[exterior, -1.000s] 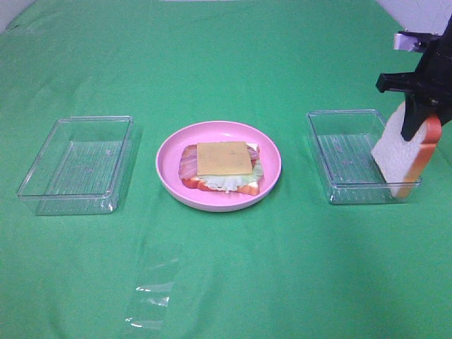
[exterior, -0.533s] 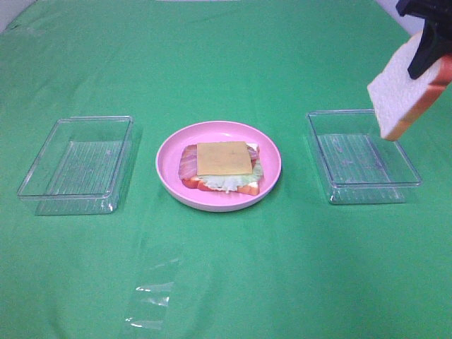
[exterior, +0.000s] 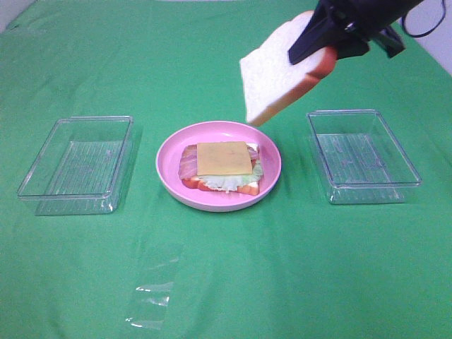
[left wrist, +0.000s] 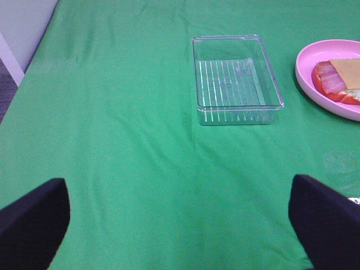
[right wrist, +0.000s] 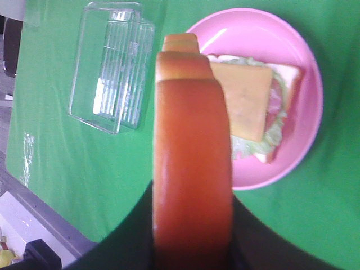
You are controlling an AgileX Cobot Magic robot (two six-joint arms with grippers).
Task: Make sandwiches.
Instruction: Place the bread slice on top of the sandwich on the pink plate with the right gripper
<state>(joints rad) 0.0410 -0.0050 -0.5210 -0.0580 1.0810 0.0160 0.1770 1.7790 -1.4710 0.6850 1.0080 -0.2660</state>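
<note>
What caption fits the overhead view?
Right pincer carries white toy bread slice above round pink plate holding open sandwich.

The open sandwich stack (exterior: 221, 169) lay flat on the pink plate (exterior: 169, 152) at the middle of the table: 1 white bread slice with orange-brown crust at the bottom, pale green lettuce and reddish bacon above it, and 1 square yellow cheese slice on top. The 2nd bread slice (exterior: 279, 70) hung tilted in the air, above and slightly to the right of the stack, clamped at its crust by the right gripper (exterior: 321, 39).
</note>
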